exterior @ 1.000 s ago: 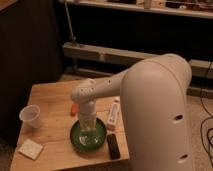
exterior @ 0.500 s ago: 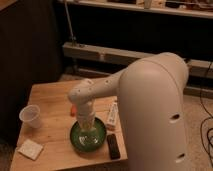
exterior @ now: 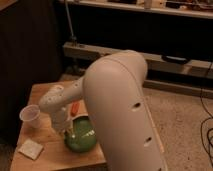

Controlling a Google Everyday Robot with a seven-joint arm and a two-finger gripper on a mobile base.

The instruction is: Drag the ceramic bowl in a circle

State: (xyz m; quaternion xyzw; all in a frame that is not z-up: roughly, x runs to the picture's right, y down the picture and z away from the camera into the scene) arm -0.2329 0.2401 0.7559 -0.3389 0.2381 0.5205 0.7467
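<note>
Gripper (exterior: pixel 70 133) is down at the bowl's 9 o'clock edge. Whether it's spread or closed: cannot tell. Bowl sits on the table (exterior: pixel 50 156), near-middle part, right edge hidden behind the arm (exterior: pixel 120 110). Clear cup (exterior: pixel 30 116) stands upright at the bowl's 10 o'clock, apart from it. Pale square pad (exterior: pixel 31 148) lies flat at the bowl's 9 o'clock, near the table's front-left corner. Orange item (exterior: pixel 75 107) at the bowl's 12 o'clock, just beside the rim.
</note>
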